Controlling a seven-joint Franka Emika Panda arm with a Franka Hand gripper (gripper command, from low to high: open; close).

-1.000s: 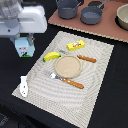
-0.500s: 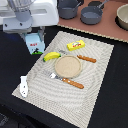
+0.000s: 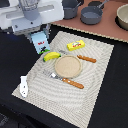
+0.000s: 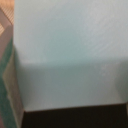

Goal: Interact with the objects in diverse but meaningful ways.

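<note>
The pale-blue and white milk carton hangs upright under my gripper at the exterior view's left, over the placemat's far left corner. The gripper appears shut on its top; the grey fingers are visible below the arm's white body. The carton's pale face fills the wrist view. A yellow banana lies just beside the carton. A yellow packet lies on the mat's far side. A small white bottle lies at the mat's near left edge. A dark grey handled pot stands at the back.
A woven beige placemat carries a round wooden plate, a wooden-handled knife and a fork. A second dark pot and a tan bowl stand on the wooden surface behind.
The arm and the milk carton have moved together toward the exterior view's right, from off the mat's left side to its far left corner near the banana.
</note>
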